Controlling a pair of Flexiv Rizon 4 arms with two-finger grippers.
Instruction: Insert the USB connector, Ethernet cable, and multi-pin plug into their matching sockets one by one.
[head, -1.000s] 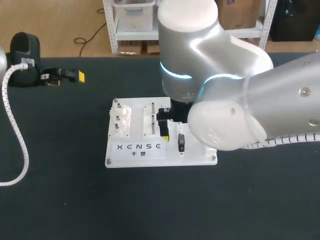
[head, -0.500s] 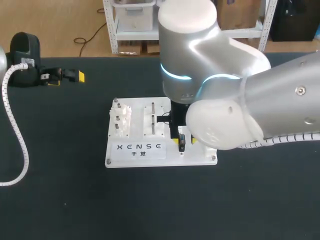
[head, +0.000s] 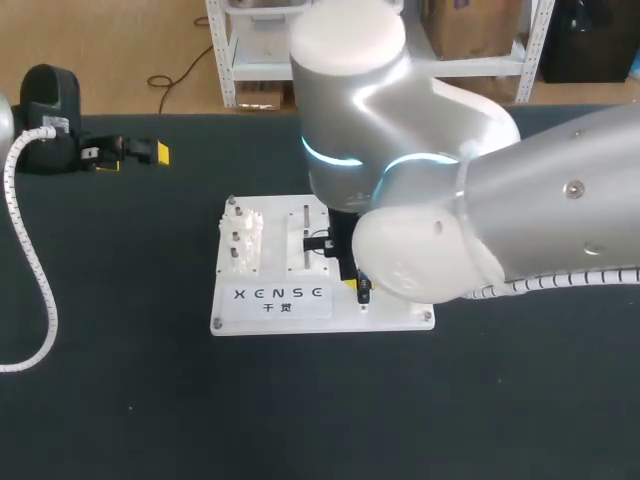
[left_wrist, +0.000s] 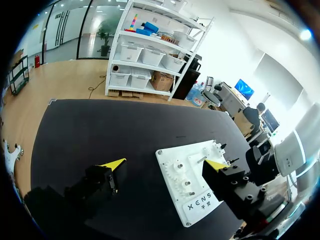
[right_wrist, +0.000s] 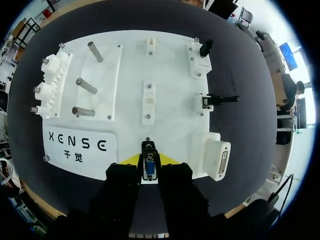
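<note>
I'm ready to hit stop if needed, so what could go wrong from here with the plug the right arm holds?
The small black multi-pin plug sits between the right arm's jaws at the white plastic board's edge; a loose pinch could let it twist. The white multi-pin socket block, probably its match, lies beside the jaws at an angle, so misalignment could jam the pins.

Robotics lab or test workshop, prob. Evidence: flat black-covered bench (head: 120, 400), big grey-and-white robot arm (head: 450, 200) w/ glowing cyan ring over it, & white plastic practice board (head: 395, 316) w/ small white gears (head: 243, 240), metal pegs (right_wrist: 83, 85), white multi-pin socket block (right_wrist: 216, 160).
</note>
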